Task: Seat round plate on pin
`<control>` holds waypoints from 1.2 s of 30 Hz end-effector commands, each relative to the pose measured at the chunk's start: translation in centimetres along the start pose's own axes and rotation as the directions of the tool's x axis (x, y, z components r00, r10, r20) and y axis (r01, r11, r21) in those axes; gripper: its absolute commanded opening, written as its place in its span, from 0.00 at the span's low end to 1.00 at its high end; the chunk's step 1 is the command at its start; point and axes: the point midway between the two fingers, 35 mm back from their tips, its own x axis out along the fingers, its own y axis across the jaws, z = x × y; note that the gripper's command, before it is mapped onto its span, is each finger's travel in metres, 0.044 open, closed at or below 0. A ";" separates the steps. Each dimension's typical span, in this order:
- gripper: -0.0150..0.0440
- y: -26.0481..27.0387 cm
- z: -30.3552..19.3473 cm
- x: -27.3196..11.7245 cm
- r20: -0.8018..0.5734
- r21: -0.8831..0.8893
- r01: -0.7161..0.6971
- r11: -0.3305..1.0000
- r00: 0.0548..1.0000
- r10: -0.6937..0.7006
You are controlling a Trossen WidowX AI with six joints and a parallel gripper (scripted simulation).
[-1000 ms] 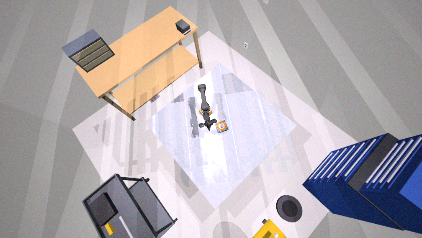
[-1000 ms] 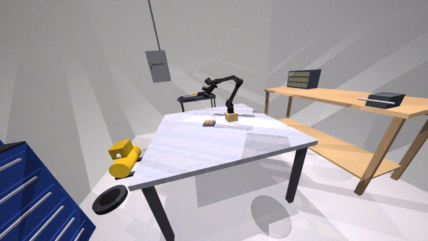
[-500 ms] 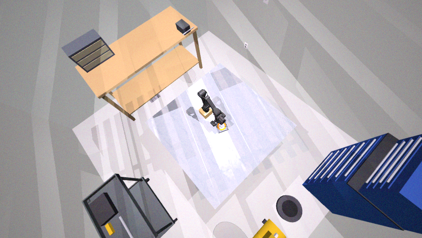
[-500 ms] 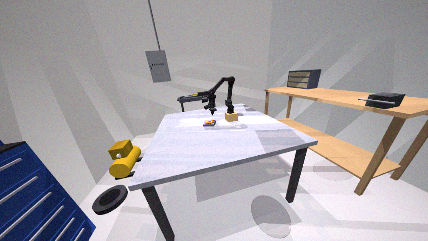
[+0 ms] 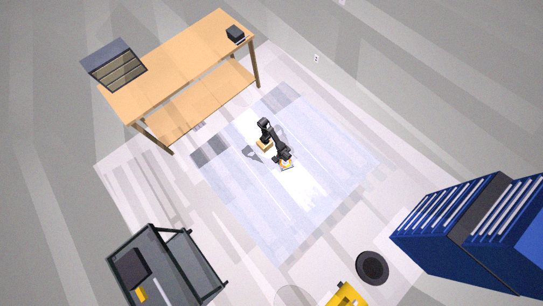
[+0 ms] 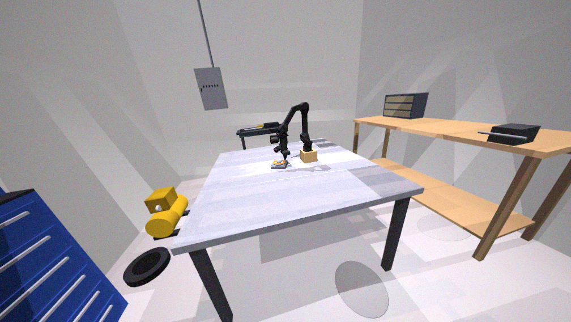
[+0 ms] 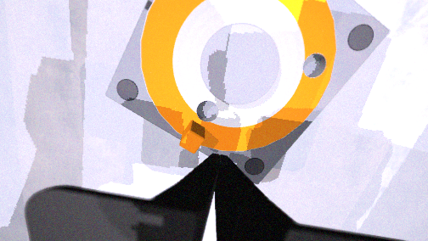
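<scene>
While arm hangs over grey table (image 6: 279, 191), we see gripper (image 7: 217, 158) at lower centre of wrist view, fingers pressed together, holding nothing. Round orange plate (image 7: 161, 85) fills upper centre, ringed around pale post (image 7: 246, 64) on grey square base (image 7: 365, 55). Orange tab (image 7: 191, 140) sits just left of and above fingertips; whether they touch plate's rim, we cannot tell. Small hole (image 7: 207, 110) lies beside tab.

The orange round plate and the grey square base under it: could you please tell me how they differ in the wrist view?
The orange round plate is a ring with a wide central opening; the grey square base is a solid slab with straight edges. The plate carries a small orange tab at its rim; the base has none. The plate lies on top, the base beneath it. Both have round holes.
</scene>
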 end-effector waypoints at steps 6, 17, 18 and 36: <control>0.25 0.5 0.1 0.5 0.004 0.002 0.000 1.000 1.000 0.000; 0.25 1.8 0.5 0.6 0.004 0.002 -0.002 1.000 1.000 0.002; 0.25 2.0 0.5 0.6 0.004 0.002 -0.002 1.000 1.000 0.002; 0.25 3.7 1.8 0.6 0.005 0.002 -0.003 1.000 1.000 0.003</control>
